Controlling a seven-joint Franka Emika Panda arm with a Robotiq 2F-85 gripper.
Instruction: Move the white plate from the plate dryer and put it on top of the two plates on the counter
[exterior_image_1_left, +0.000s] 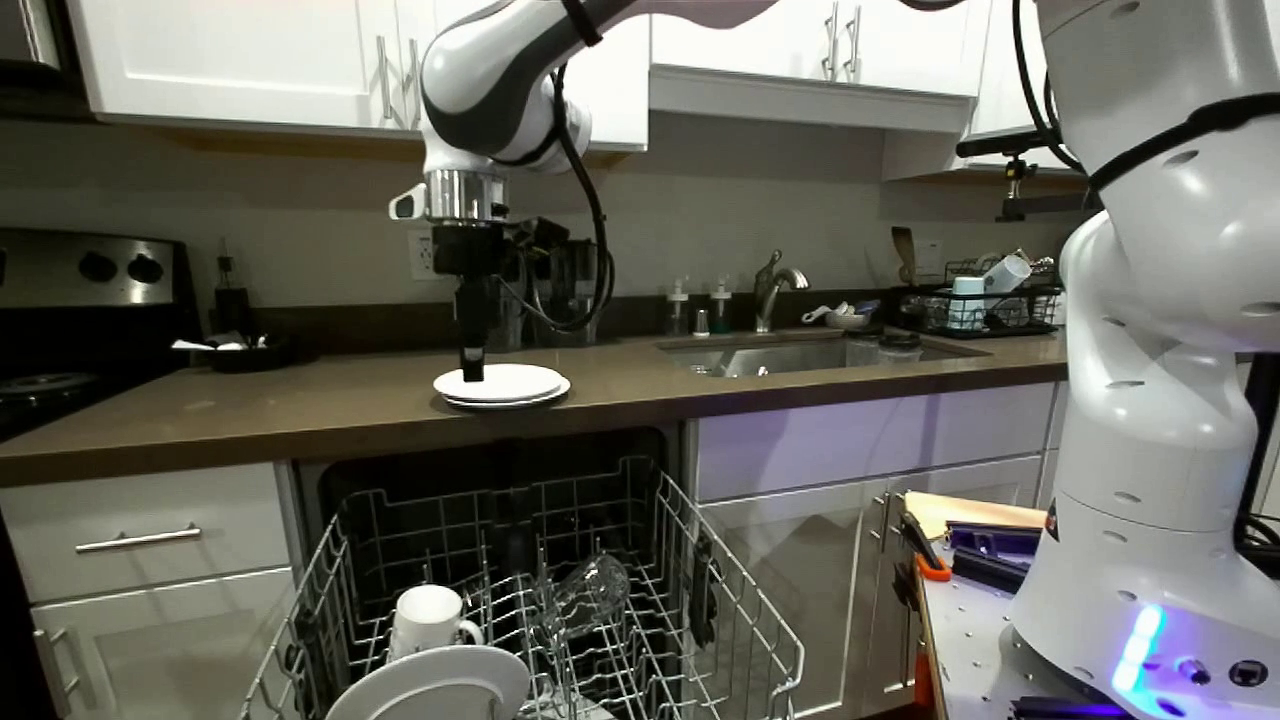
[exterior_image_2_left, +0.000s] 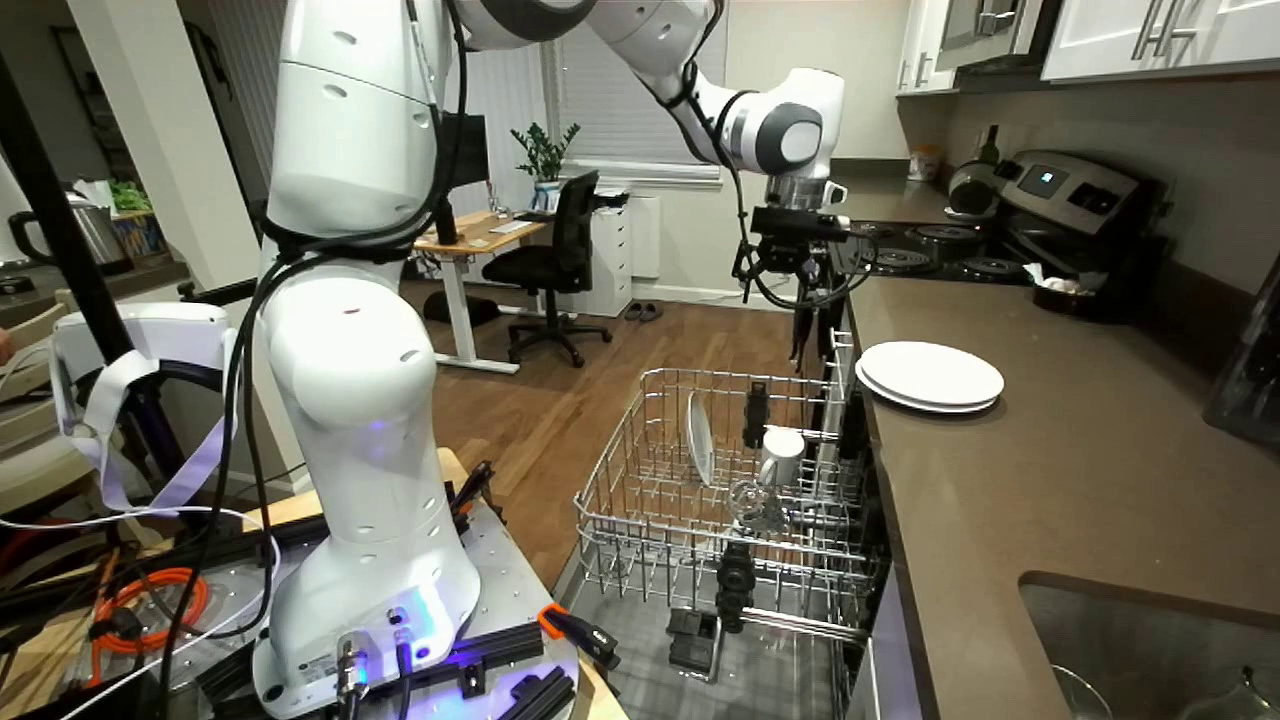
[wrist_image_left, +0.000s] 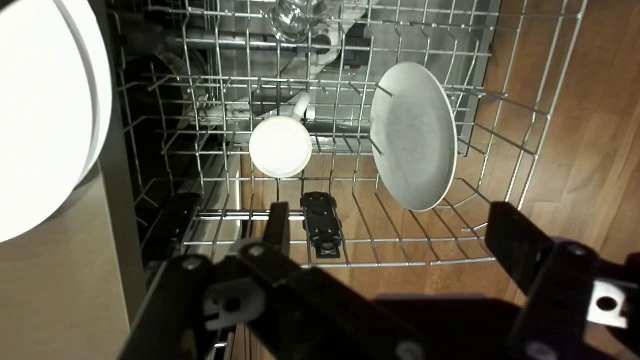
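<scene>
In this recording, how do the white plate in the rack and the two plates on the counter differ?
The white plate stands on edge, leaning, in the dishwasher rack; the two plates lie flat on the counter. The white plate is single; the two plates are stacked. In the wrist view, the white plate looks duller than the two plates. All are round, white plates.

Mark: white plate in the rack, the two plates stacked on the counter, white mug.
White plate (wrist_image_left: 414, 137), in the wrist view: middle of its broad side.
Two plates (exterior_image_2_left: 930, 373), in an exterior view: top surface of the stack.
White mug (exterior_image_1_left: 422, 625), in an exterior view: outer side wall.
</scene>
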